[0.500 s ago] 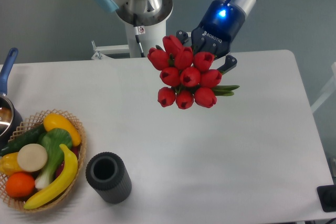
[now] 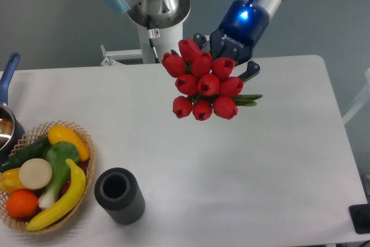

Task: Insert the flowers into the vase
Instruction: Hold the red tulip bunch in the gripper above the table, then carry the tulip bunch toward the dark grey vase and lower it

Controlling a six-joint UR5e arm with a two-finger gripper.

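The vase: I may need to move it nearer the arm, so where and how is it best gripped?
Grip the vase across its ribbed outer wall, coming from above with the jaws straddling it. It stands upright and open-mouthed, with free table on its right. The basket sits close on its left, so set the jaws front to back, probably.

"ROBOTIQ" in white lettering on the end effector body.

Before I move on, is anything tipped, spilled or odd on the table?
Nothing stands out. The vase stands upright with its mouth open, beside the fruit basket, nothing spilled. The flowers hang intact in the gripper, above the table.
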